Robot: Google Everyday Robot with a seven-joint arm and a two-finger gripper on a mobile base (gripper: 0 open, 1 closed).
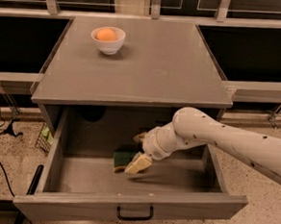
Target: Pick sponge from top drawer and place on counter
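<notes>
The top drawer [129, 204] stands pulled out under the counter [148, 66], its black loop handle at the front. The sponge [123, 157], dark green over yellow foam, lies on the drawer floor near the middle. My gripper [139, 151] is down inside the drawer at the sponge's right end. Its fingers are spread: one fingertip [139, 164] is at the sponge's front right corner and the other sits behind it. The sponge's right end is partly hidden by the gripper.
A white bowl [108, 44] holding an orange fruit [106, 34] stands at the counter's back left. My white arm [235, 142] reaches in from the right over the drawer's right wall. Cables and speckled floor lie to the left.
</notes>
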